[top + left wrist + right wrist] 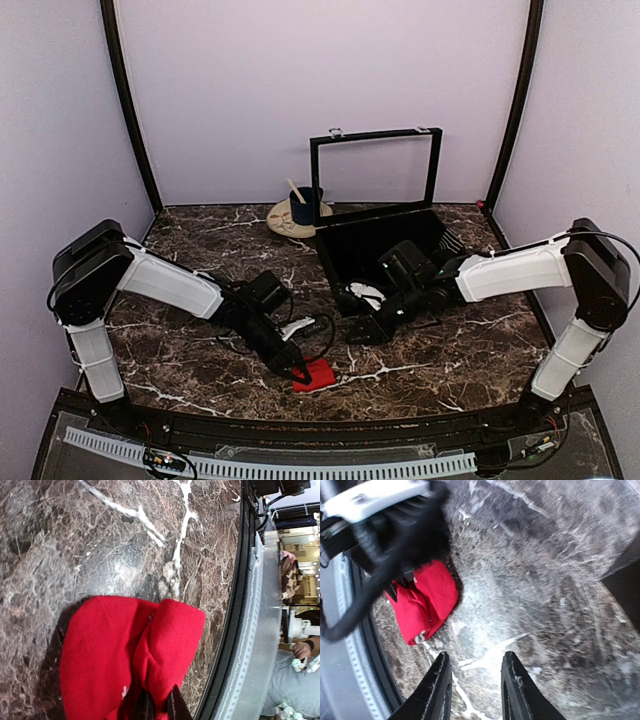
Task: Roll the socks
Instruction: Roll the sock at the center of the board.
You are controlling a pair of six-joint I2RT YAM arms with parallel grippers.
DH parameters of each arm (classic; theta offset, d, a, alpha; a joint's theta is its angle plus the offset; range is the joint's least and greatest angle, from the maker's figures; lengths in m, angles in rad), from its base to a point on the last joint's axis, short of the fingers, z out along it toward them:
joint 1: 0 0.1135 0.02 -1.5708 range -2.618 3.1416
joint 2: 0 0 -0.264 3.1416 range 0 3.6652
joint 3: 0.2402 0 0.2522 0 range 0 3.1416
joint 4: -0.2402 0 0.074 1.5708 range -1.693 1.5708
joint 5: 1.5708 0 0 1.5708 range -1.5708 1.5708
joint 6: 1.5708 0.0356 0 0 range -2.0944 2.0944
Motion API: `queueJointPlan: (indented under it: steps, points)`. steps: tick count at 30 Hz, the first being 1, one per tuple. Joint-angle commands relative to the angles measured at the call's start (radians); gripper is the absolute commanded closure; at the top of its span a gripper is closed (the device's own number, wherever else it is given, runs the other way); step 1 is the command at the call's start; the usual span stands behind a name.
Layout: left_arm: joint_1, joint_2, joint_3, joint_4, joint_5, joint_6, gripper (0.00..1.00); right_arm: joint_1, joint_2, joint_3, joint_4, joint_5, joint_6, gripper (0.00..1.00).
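Observation:
The red socks (319,375) lie bunched on the marble table near its front edge, with a small white patch showing. In the left wrist view the socks (115,650) fill the lower frame, and a raised fold of them sits pinched between my left gripper's (159,706) dark fingertips. That left gripper (297,368) is shut on the fabric. My right gripper (476,677) hovers open over bare marble, a short way right of the socks (427,600), with nothing between its fingers. In the top view the right gripper (362,335) is in front of the black box.
A black box (372,250) with its lid (375,170) standing upright sits at the back centre. A dark blue mug (306,206) rests on a pale plate (282,222) left of it. The table's front rail (240,630) runs close beside the socks.

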Motion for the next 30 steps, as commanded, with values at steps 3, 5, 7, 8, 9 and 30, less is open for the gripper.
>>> queueJointPlan:
  steps: [3,5,7,8,9,30]
  points:
    - [0.058,0.082,0.000,-0.156,0.073,-0.016,1.00,0.086,-0.079,-0.067,0.089,0.197,-0.089,0.68]
    - [0.072,0.093,0.009,-0.171,0.092,-0.016,1.00,0.126,-0.114,-0.071,0.094,0.242,-0.113,0.68]
    - [0.085,0.107,0.017,-0.183,0.113,-0.014,1.00,0.166,-0.117,-0.074,0.101,0.281,-0.132,0.68]
    - [0.090,0.115,0.022,-0.191,0.119,-0.011,1.00,0.186,-0.113,-0.071,0.103,0.298,-0.140,0.68]
    - [0.094,0.122,0.027,-0.199,0.128,-0.007,1.00,0.204,-0.110,-0.067,0.104,0.314,-0.148,0.68]
    - [0.144,0.209,0.080,-0.328,0.247,0.118,1.00,0.476,0.110,0.130,0.017,0.574,-0.341,0.63]
